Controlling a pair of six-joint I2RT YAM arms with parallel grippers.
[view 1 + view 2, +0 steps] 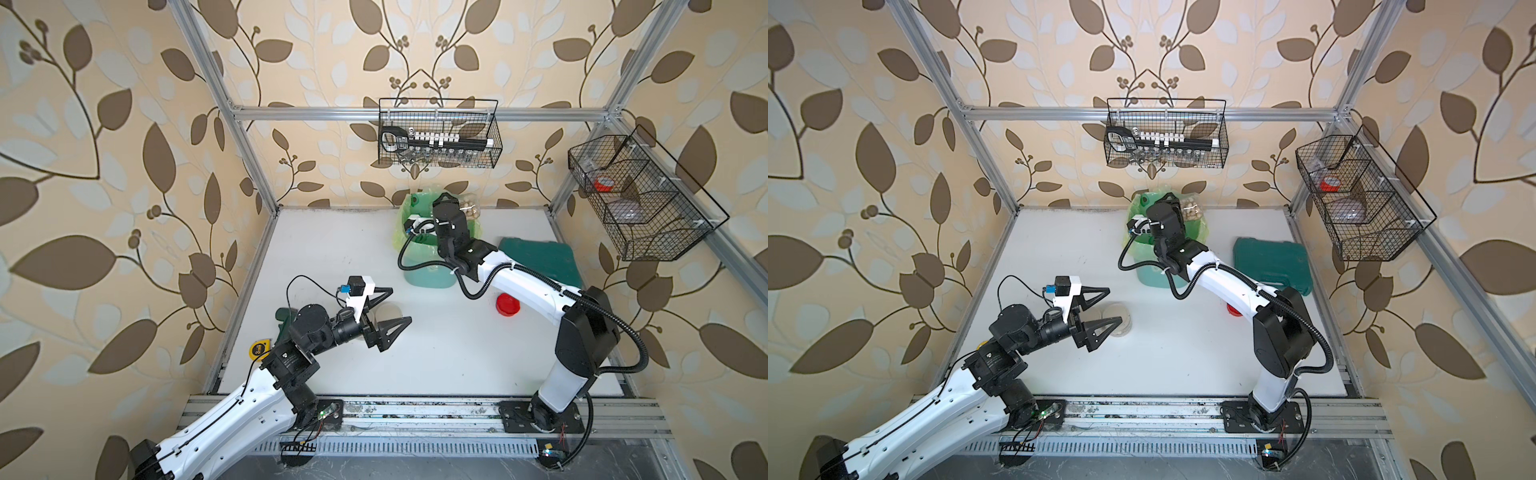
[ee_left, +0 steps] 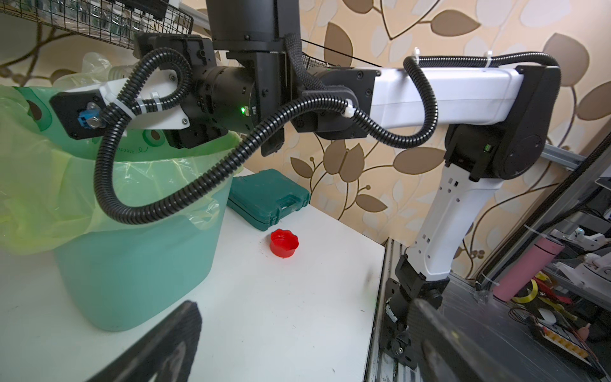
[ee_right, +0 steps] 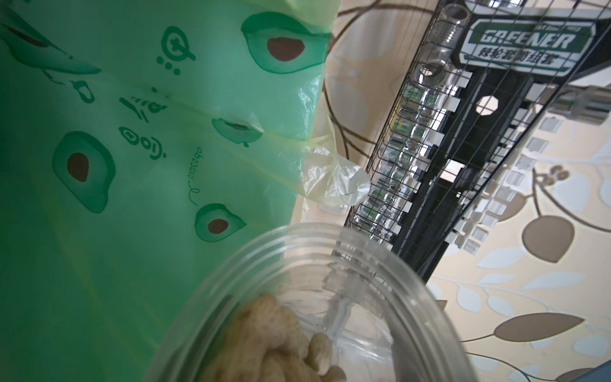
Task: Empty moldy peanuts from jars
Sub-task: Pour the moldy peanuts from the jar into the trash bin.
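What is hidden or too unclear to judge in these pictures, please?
- Bin inside: in both top views the right arm and the bag cover it.
- Right gripper: its own wrist hides the fingers in both top views.
- Peanuts in the jar: right wrist view, blurred, cut off by the picture edge; mould not visible.
- Beige lids: in both top views the left gripper partly covers them; what is under them is unclear.
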